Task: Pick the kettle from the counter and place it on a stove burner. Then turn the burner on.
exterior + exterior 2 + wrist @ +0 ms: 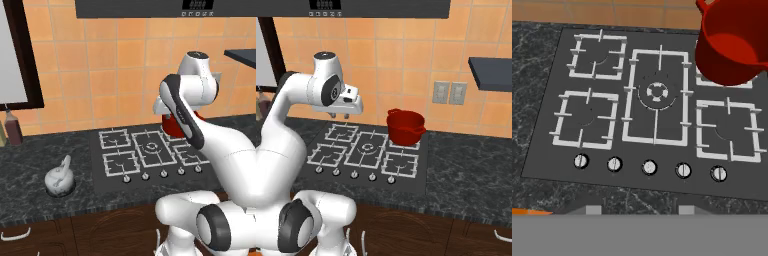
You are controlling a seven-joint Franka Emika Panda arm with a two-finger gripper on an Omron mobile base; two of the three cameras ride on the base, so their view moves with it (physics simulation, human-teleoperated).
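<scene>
Kettle: lower left of the left base view, upright on the counter, well apart from the front-left burner of the cooktop. My gripper hangs above the cooktop at upper left of the right base view; its jaws are parted. Red pot: on a rear burner, right of centre. Risks, as I judge them: a long reach could clip the arched handle and tip the kettle; picking the wrong knob would light another burner.
</scene>
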